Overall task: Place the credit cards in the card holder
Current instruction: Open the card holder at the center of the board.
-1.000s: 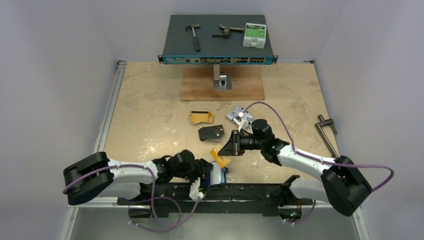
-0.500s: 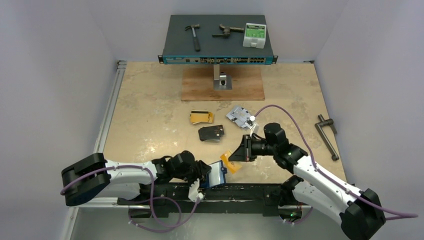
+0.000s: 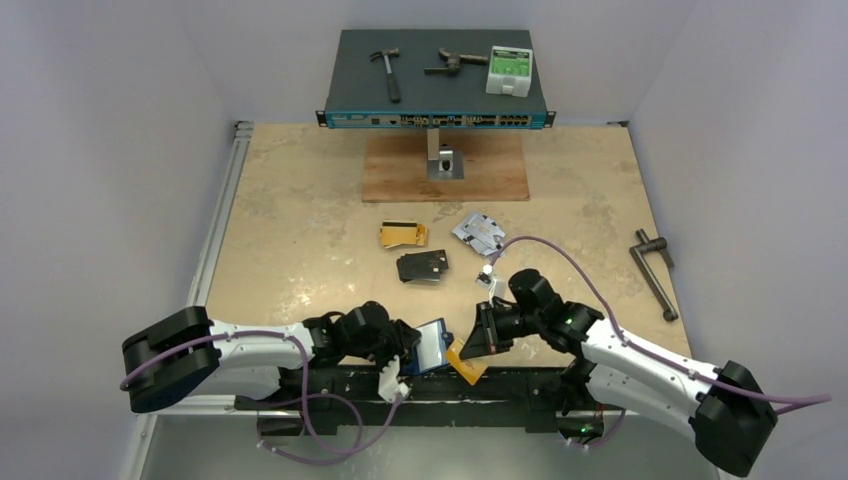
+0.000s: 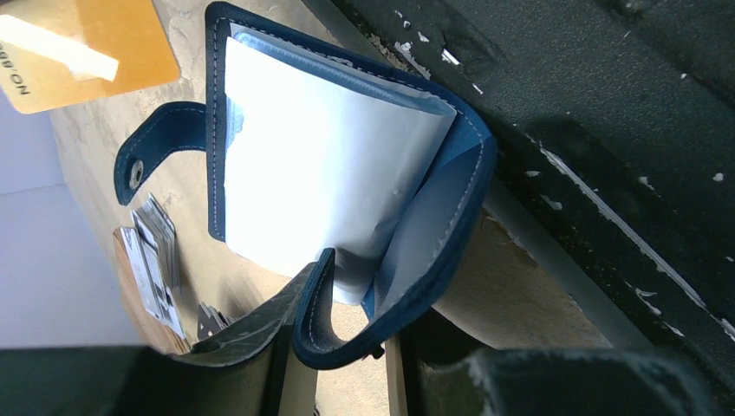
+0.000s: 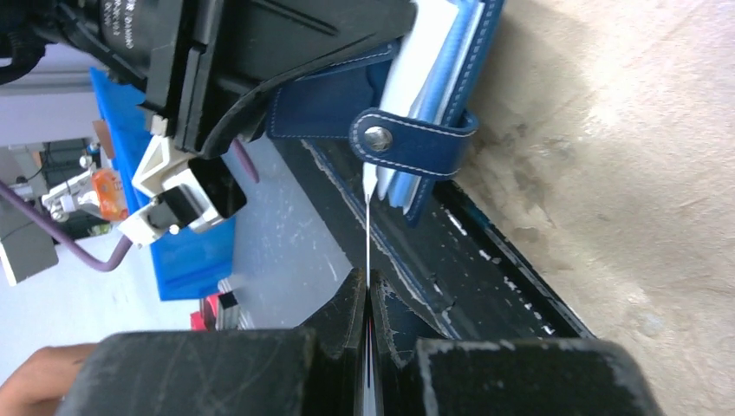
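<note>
At the near edge of the counter (image 3: 290, 230), about its middle, the left tool (image 3: 402, 348) pinches one cover of the card holder (image 3: 433, 344). The holder stands open like a small book: navy leather with pale stitching, glossy clear sleeves inside, and its snap tab (image 4: 160, 143) hanging free.

Just to the holder's right, the right tool (image 3: 480, 333) is pressed together on a gold card (image 3: 466, 364), a thin, stiff plastic rectangle. In the right wrist view this card shows edge-on as a fine pale line. Its long axis runs across the tool's fingers, slanting toward the near edge, and its leading edge sits just beside the tab and the fanned sleeve edges. I cannot tell whether it touches them.

The holder lies to the left of the right tool, so the coming move looks like a leftward slide into a sleeve. That would need the card's edge lined up with a gap.

Toward the counter's middle lie the black cards (image 3: 422, 266), a second gold card (image 3: 402, 235) with a dark stripe, and the silver-grey cards (image 3: 478, 231). At the far edge sit a wooden board (image 3: 445, 170) and a network switch (image 3: 437, 80).
</note>
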Robot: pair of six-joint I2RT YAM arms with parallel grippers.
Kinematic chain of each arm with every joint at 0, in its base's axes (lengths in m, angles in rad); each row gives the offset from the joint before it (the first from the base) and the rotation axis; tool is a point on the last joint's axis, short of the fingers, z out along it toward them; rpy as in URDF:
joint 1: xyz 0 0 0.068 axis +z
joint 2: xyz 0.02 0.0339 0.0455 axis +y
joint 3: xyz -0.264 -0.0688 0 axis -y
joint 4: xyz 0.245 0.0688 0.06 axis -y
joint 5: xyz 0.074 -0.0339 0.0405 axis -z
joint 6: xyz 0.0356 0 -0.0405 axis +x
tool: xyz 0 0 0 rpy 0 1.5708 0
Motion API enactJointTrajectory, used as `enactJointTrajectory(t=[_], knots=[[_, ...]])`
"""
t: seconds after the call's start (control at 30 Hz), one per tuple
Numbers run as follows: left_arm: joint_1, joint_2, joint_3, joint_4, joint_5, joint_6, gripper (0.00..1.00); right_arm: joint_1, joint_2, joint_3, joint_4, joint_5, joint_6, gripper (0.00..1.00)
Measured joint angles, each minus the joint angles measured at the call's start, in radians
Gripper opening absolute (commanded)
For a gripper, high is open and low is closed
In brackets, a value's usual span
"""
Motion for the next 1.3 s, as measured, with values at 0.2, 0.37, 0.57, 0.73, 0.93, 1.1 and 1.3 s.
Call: enactJointTrajectory(t=[0.2, 0.37, 0.57, 0.73, 0.93, 1.1, 1.3], knots=[[0.000, 0.000, 0.000, 0.000, -0.006, 0.001, 0.24, 0.000, 0.010, -0.011, 0.003, 0.064, 0.013, 0.00], [0.000, 0.000, 0.000, 0.001, -0.010, 0.002, 0.27, 0.000, 0.042, -0.012, 0.021, 0.104, 0.022, 0.00], [0.000, 0.000, 0.000, 0.003, -0.012, 0.002, 0.30, 0.002, 0.074, -0.012, 0.056, 0.128, 0.034, 0.00], [0.000, -0.002, 0.000, 0.004, -0.013, 0.002, 0.30, 0.009, 0.097, -0.016, 0.106, 0.128, 0.049, 0.00], [0.000, -0.002, 0.000, 0.007, -0.014, 0.001, 0.36, 0.032, 0.130, -0.017, 0.145, 0.130, 0.064, 0.00], [0.000, -0.006, 0.000, 0.024, -0.014, 0.002, 0.59, 0.060, 0.165, -0.017, 0.169, 0.146, 0.069, 0.00], [0.000, -0.015, 0.000, 0.067, -0.015, 0.003, 0.75, 0.080, 0.193, -0.004, 0.178, 0.153, 0.066, 0.00]])
